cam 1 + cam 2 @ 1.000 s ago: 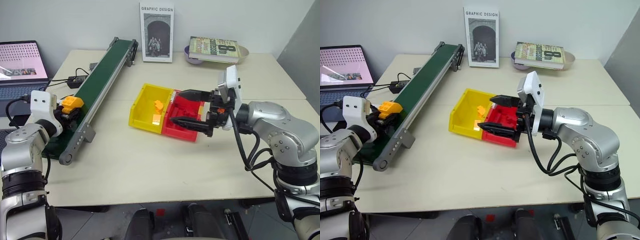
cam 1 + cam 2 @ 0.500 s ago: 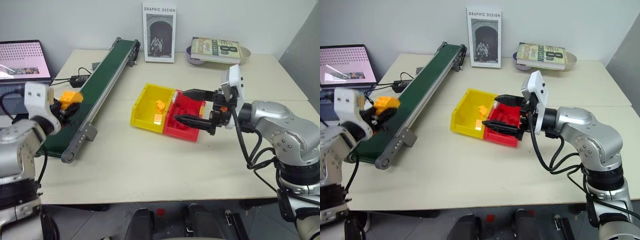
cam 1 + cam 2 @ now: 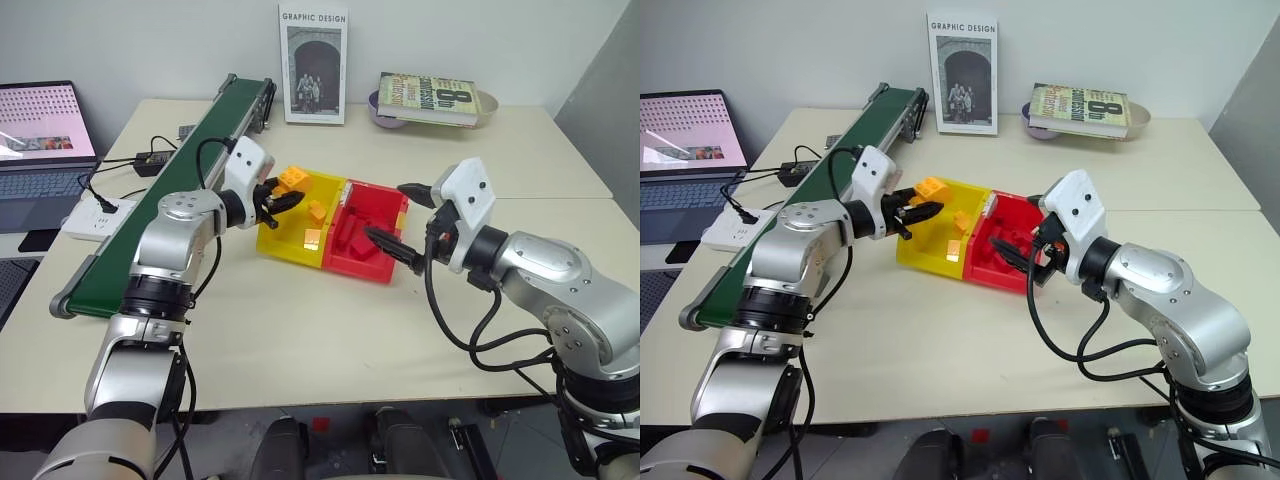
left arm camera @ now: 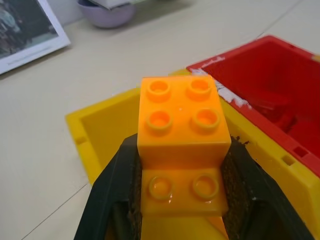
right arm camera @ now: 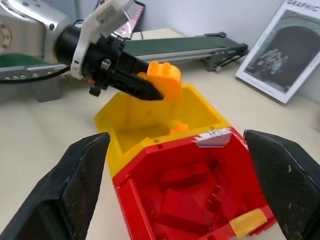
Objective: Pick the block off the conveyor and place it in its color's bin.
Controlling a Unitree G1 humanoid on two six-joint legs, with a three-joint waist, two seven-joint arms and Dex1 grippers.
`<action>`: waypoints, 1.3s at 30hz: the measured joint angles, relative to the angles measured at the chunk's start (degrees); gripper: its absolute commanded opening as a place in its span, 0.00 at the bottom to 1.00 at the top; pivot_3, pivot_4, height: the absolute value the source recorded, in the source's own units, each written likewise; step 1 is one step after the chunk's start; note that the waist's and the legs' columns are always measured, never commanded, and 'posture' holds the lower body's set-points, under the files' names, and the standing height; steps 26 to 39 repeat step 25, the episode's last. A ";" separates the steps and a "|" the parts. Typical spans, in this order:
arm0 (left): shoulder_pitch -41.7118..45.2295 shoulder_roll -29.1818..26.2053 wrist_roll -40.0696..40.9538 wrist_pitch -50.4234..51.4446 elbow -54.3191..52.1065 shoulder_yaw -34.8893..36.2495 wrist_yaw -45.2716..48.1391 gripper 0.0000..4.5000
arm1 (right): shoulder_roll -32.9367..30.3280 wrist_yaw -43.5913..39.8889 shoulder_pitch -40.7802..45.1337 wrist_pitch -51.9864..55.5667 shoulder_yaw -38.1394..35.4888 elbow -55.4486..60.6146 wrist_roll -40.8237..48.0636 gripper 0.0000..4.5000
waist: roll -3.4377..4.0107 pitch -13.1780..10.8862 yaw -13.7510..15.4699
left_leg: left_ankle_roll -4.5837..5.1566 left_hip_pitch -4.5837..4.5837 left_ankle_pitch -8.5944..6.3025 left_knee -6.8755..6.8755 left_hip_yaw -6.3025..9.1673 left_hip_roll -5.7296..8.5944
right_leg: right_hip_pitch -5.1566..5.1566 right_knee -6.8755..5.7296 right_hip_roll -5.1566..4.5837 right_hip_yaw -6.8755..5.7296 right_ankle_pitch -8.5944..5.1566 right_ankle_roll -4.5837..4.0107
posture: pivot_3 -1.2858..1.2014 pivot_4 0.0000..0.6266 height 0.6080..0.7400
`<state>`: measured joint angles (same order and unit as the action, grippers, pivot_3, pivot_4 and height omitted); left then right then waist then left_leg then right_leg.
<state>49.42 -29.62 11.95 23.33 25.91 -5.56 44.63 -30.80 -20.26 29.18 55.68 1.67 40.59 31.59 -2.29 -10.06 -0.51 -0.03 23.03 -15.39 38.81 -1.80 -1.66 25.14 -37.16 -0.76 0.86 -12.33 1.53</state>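
The orange-yellow studded block [image 3: 292, 178] hangs over the left edge of the yellow bin [image 3: 283, 238], and my left gripper [image 3: 285, 195] is shut on it. In the left wrist view the block [image 4: 180, 135] sits between both black fingers [image 4: 107, 200], above the yellow bin [image 4: 100, 130]. The conveyor [image 3: 105, 265] with its green belt runs along the table's left side, behind my left arm. My right gripper [image 3: 385, 210] stands open, nothing in it, at the right side of the red bin [image 3: 375, 215] that adjoins the yellow one.
Small orange pieces [image 3: 315, 212] lie inside the yellow bin and red pieces in the red one. A laptop [image 3: 40, 130] and a white power strip [image 3: 95, 215] sit left of the conveyor. An upright magazine [image 3: 314, 62] and a book on a bowl [image 3: 430, 98] stand at the back.
My left arm has swung right from the conveyor's near end, carrying the block to above the yellow bin. My right gripper has turned a little beside the red bin.
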 measured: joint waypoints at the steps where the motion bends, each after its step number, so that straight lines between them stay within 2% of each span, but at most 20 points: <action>1: 0.66 0.43 -0.67 -1.22 2.22 -0.27 0.14 0.53 | 0.20 0.73 -0.30 0.66 -0.30 0.84 0.06 1.00 | 0.00 0.00 0.01 | 0.00 0.01 0.00 0.00 0.01 -0.01 | 0.00 0.00 0.02 0.00 0.00 0.00 | 0.52 0.24 1.00; 5: 2.13 0.86 -1.93 -4.43 7.23 -0.21 1.34 0.71 | 0.56 2.81 -1.51 2.73 -1.97 2.71 0.63 1.00 | 0.00 0.00 0.04 | 0.00 0.04 0.00 0.02 -0.03 -0.01 | 0.00 0.05 -0.04 0.05 0.00 0.00 | 0.52 0.24 1.00; 9: 2.80 0.98 -1.82 -5.11 7.70 0.59 2.30 0.93 | 0.55 2.98 -1.51 3.37 -2.64 3.03 1.19 1.00 | 0.00 0.00 0.06 | 0.00 0.04 0.00 0.03 -0.06 0.00 | -0.03 0.07 -0.21 0.08 -0.01 0.01 | 0.52 0.24 1.00; 11: 2.79 0.85 -1.80 -5.08 7.58 1.35 2.33 0.99 | 0.12 2.52 -1.47 3.33 -2.64 2.89 1.21 1.00 | 0.00 0.00 0.06 | 0.00 0.04 0.00 0.03 -0.07 0.00 | -0.03 0.08 -0.23 0.09 0.00 0.02 | 0.52 0.24 1.00; 16: 0.13 -5.82 -1.99 -4.21 0.99 1.60 5.41 0.99 | -4.41 -3.85 -0.48 0.54 -3.27 -1.99 1.27 1.00 | 0.01 -0.01 -0.22 | 0.01 0.03 0.00 0.01 -0.08 -0.01 | 0.00 0.07 -0.21 0.08 -0.01 0.01 | 0.52 0.24 1.00; 19: -6.57 -14.87 0.37 1.41 -9.40 3.40 11.45 0.99 | -10.34 -12.48 0.19 -3.18 -4.49 -8.58 1.72 1.00 | 0.02 -0.02 -1.00 | 0.01 0.02 -0.01 -0.05 -0.05 -0.13 | 0.00 0.08 -0.21 0.07 -0.03 -0.03 | 0.52 0.24 1.00; 24: -10.53 -19.91 4.90 7.60 -21.50 6.62 15.75 0.99 | -11.91 -18.84 1.10 -9.07 -4.47 -15.50 0.99 1.00 | 0.03 -0.02 -0.55 | 0.01 0.00 0.00 -0.02 -0.03 -0.06 | -0.07 0.08 -0.26 0.05 -0.05 -0.01 | 0.52 0.24 1.00; 39: -11.67 -20.28 5.35 8.13 -23.43 6.80 16.08 0.99 | -11.92 -19.70 1.17 -9.99 -4.31 -16.36 0.80 1.00 | 0.03 -0.02 -0.53 | 0.01 -0.02 0.00 -0.01 -0.07 -0.06 | -0.09 0.09 -0.27 0.08 -0.05 -0.01 | 0.52 0.24 1.00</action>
